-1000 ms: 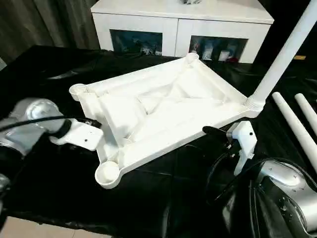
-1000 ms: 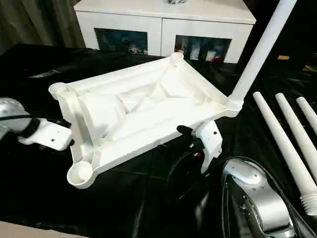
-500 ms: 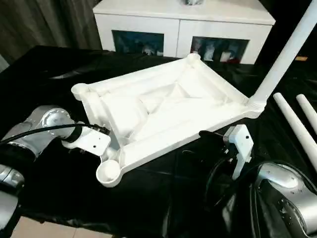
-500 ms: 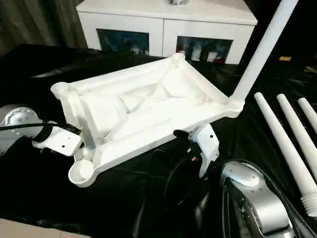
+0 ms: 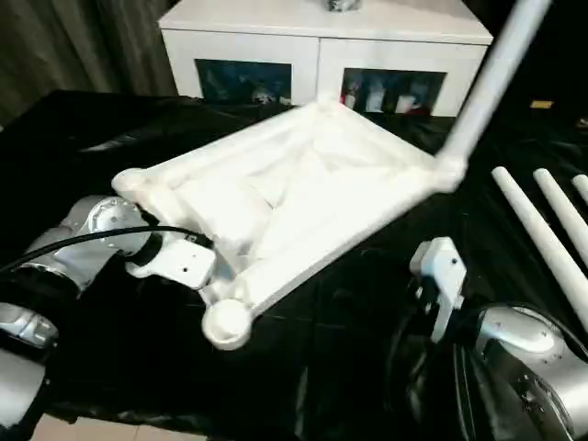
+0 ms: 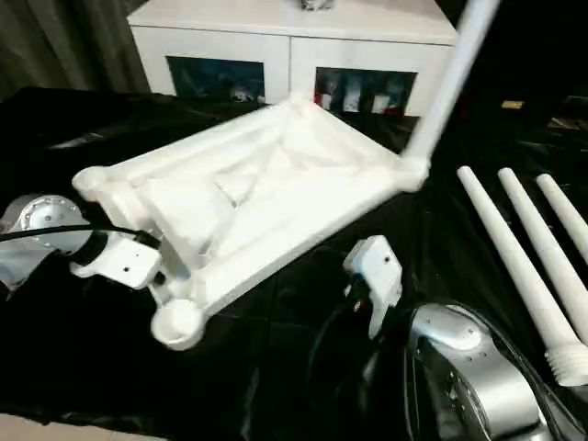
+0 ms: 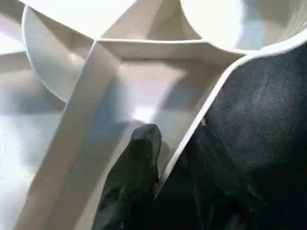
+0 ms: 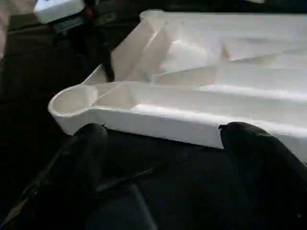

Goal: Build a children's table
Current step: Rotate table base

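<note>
A black-draped surface (image 5: 110,138) is backed by a white cabinet (image 5: 322,46). At the left, the tabletop (image 5: 294,197), underside up and apparently tilted, is pinched at its rim near a corner socket (image 5: 226,323) by the left gripper (image 7: 175,148). One leg (image 5: 487,78) is seated in the far right corner. The right gripper (image 8: 163,139) is held just beside the near rim, jaws spread. Three loose legs (image 6: 514,266) are laid at the right.

Left gripper (image 7: 175,143) pinched on the tabletop (image 5: 303,197) rim near its 7 o'clock corner, one finger either side of the wall; right gripper (image 8: 163,143) at 4 o'clock, fingers spread wide, holding nothing.
</note>
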{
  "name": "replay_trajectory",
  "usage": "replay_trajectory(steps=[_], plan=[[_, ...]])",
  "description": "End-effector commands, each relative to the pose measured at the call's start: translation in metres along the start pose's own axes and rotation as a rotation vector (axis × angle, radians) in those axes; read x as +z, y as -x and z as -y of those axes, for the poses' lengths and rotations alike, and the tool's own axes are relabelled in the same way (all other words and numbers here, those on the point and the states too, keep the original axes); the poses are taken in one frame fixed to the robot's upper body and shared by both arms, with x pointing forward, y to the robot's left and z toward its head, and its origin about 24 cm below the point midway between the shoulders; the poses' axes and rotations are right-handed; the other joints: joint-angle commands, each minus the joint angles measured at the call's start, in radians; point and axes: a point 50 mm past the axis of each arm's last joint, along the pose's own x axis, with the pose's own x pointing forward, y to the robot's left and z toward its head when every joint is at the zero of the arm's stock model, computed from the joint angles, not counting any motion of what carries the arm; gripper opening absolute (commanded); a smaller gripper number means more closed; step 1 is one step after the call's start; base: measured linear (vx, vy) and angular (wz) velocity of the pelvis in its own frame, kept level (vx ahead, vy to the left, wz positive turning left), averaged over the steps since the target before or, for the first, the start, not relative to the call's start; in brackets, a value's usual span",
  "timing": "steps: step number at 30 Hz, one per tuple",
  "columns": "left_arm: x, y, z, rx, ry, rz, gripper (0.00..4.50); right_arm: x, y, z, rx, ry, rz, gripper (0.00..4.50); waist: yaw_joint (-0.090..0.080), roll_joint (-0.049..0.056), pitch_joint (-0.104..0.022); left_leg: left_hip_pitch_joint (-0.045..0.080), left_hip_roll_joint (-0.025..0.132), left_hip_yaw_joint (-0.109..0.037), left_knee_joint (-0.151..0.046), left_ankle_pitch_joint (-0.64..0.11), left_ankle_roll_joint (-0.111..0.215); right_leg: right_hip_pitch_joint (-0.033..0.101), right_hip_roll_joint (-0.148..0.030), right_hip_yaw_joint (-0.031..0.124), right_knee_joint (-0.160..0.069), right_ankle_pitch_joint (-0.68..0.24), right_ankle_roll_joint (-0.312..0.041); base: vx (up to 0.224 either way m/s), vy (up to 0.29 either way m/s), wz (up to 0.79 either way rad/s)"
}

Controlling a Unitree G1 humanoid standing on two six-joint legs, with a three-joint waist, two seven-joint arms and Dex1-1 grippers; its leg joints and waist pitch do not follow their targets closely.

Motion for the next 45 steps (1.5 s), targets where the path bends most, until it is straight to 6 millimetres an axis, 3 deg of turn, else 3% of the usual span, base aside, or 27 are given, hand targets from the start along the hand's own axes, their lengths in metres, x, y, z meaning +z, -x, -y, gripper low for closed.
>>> replay_trajectory(steps=[1, 9, 13, 21, 25, 29, 30, 35, 40, 41, 45], plan=[[0.002, 0.009, -0.006, 0.083, 0.041, 0.06, 0.81, 0.002, 0.0, -0.007, 0.062, 0.004, -0.009, 4.13, 0.002, 0.0, -0.046, 0.035, 0.073, -0.045, -0.091, -0.465, -0.059, 0.013, -0.068, 0.047, -0.079, -0.375, -0.203, 0.0, 0.0, 0.0], [0.03, -0.006, 0.004, 0.024, 0.086, 0.256, 0.63, 0.0, 0.004, -0.016, 0.14, -0.001, -0.039, 4.13, 0.0, 0.001, -0.041, 0.036, 0.076, -0.045, -0.092, -0.477, -0.057, 0.011, -0.069, 0.048, -0.082, -0.401, -0.212, 0.0, 0.0, 0.0], [0.046, -0.009, 0.016, -0.043, 0.063, 0.333, 0.5, -0.001, 0.006, -0.01, 0.101, 0.015, -0.05, 4.13, -0.015, -0.004, -0.043, 0.018, 0.073, -0.05, -0.096, -0.433, -0.054, 0.025, -0.067, 0.042, -0.073, -0.355, -0.211, 0.0, 0.0, 0.0], [0.074, -0.014, 0.031, -0.077, 0.111, 0.431, 0.03, 0.001, 0.005, 0.0, 0.031, 0.038, -0.04, 4.13, -0.018, -0.003, -0.042, 0.03, 0.071, -0.036, -0.086, -0.384, -0.029, 0.02, -0.055, 0.044, -0.069, -0.271, -0.248, 0.0, 0.0, 0.0], [0.075, -0.02, 0.03, -0.021, 0.179, 0.401, 0.03, 0.002, 0.005, 0.002, 0.014, 0.043, -0.03, 4.13, -0.017, -0.002, -0.042, 0.031, 0.07, -0.036, -0.085, -0.384, -0.029, 0.021, -0.054, 0.044, -0.071, -0.28, -0.242, 0.0, 0.0, 0.0], [0.071, -0.027, 0.028, 0.061, 0.279, 0.343, 0.03, 0.003, 0.004, 0.004, 0.0, 0.046, -0.024, 4.13, -0.013, -0.002, -0.038, 0.036, 0.071, -0.039, -0.086, -0.416, -0.04, 0.018, -0.056, 0.045, -0.078, -0.347, -0.221, 0.0, 0.0, 0.0], [0.072, -0.03, 0.026, 0.096, 0.312, 0.328, 0.03, 0.004, 0.005, 0.005, -0.012, 0.049, -0.021, 4.13, -0.013, -0.004, -0.036, 0.037, 0.07, -0.041, -0.086, -0.444, -0.046, 0.015, -0.056, 0.046, -0.084, -0.4, -0.203, 0.0, 0.0, 0.0], [0.072, -0.033, 0.022, 0.159, 0.372, 0.291, 0.03, 0.005, 0.004, 0.006, -0.014, 0.048, -0.017, 4.13, -0.013, -0.006, -0.036, 0.035, 0.067, -0.045, -0.087, -0.445, -0.045, 0.015, -0.056, 0.045, -0.09, -0.428, -0.18, 0.0, 0.0, 0.0], [0.086, -0.026, 0.015, 0.231, 0.226, 0.373, 0.03, 0.006, 0.003, 0.006, -0.015, 0.049, -0.008, 4.13, -0.009, -0.006, -0.04, 0.032, 0.069, -0.046, -0.086, -0.433, -0.034, 0.016, -0.057, 0.044, -0.089, -0.394, -0.184, 0.0, 0.0, 0.0], [0.086, -0.026, 0.015, 0.231, 0.226, 0.373, 0.33, 0.006, 0.003, 0.006, -0.015, 0.049, -0.008, 4.13, -0.01, -0.007, -0.04, 0.031, 0.069, -0.045, -0.087, -0.43, -0.033, 0.017, -0.055, 0.044, -0.088, -0.382, -0.187, 0.0, 0.0, 0.0], [0.086, -0.006, 0.008, 0.22, 0.215, 0.475, 0.6, 0.004, 0.002, 0.015, -0.102, 0.044, -0.007, 4.13, -0.01, -0.007, -0.044, 0.03, 0.065, -0.04, -0.084, -0.397, -0.03, 0.017, -0.053, 0.042, -0.081, -0.336, -0.206, 0.0, 0.0, 0.0]])
